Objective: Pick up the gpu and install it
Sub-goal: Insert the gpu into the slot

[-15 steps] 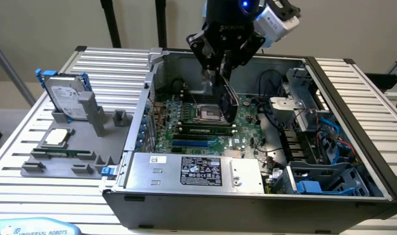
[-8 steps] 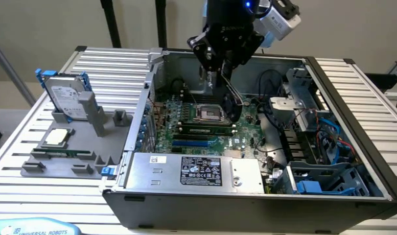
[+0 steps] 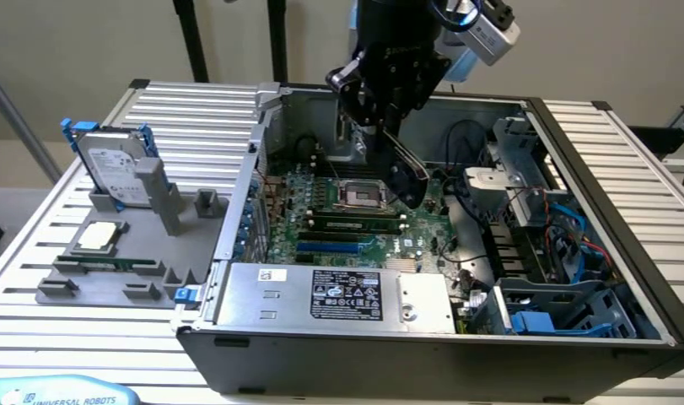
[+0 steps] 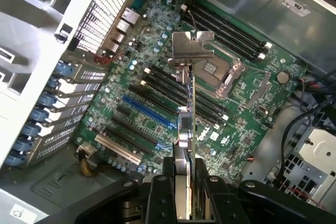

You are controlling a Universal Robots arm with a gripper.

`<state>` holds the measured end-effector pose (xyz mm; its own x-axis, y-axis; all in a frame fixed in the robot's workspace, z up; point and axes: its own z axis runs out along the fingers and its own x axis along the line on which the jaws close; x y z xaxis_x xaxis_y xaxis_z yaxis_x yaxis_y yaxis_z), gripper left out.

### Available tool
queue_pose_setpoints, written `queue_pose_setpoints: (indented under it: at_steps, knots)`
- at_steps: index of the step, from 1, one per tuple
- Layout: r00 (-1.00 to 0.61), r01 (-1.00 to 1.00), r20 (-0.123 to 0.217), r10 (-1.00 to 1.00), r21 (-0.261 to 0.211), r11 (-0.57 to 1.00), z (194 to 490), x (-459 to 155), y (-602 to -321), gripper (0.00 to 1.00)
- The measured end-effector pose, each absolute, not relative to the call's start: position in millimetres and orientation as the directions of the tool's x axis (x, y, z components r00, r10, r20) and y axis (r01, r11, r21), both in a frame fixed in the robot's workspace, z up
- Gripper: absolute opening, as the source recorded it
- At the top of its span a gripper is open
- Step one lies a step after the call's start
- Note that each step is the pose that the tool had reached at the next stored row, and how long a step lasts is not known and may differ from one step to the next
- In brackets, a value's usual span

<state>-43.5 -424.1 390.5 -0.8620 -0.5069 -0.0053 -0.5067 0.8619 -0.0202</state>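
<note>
My gripper (image 3: 384, 114) hangs over the open computer case (image 3: 611, 169), shut on the gpu (image 3: 409, 173). The card is a thin dark board that slants down from the fingers toward the motherboard (image 3: 353, 211), near the processor socket (image 3: 361, 196). In the wrist view the gpu (image 4: 187, 114) shows edge-on, its silver bracket (image 4: 191, 45) at the far end. My gripper (image 4: 185, 184) clamps it from both sides, black fingers (image 4: 160, 192) pressed on its faces. The card floats above the board's black slots, beside the long blue slot (image 4: 149, 113).
A grey fixture (image 3: 61, 287) on the slatted table at the exterior view's left holds a hard drive in a blue frame (image 3: 116, 164), a processor chip (image 3: 99, 238) and a green memory stick (image 3: 111, 263). The power supply (image 3: 331, 295) fills the case's near side. Cables (image 3: 567, 228) crowd the right.
</note>
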Motion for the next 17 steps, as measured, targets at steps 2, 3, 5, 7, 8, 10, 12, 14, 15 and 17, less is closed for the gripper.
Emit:
queue_pose_setpoints:
  at_steps: [2,3,5,7,8,10,12,14,15,17]
  knots:
    - [-0.843,-0.537,-0.006,-0.538,-0.021,0.843,389.9,-43.6,-424.1,0.27]
    - [-0.833,-0.552,-0.007,-0.553,-0.021,0.833,389.7,-43.6,-424.1,0.27]
    - [-0.813,-0.582,-0.008,-0.583,-0.022,0.813,389.3,-43.5,-424.1,0.27]
    - [-0.791,-0.611,-0.008,-0.612,-0.022,0.791,388.8,-43.5,-424.1,0.27]
    - [-0.78,-0.625,-0.009,-0.626,-0.022,0.78,388.4,-43.5,-424.1,0.27]
    - [-0.757,-0.653,-0.01,-0.654,-0.023,0.757,387.9,-43.5,-424.1,0.27]
    - [-0.733,-0.68,-0.011,-0.68,-0.024,0.733,387.2,-43.5,-424.1,0.27]
    - [-0.707,-0.707,-0.012,-0.707,-0.025,0.707,386.7,-43.6,-424.1,0.27]
    - [-0.694,-0.72,-0.012,-0.72,-0.026,0.694,386.3,-43.5,-424.1,0.27]
    - [-0.667,-0.744,-0.013,-0.745,-0.026,0.667,385.4,-43.5,-424.1,0.27]
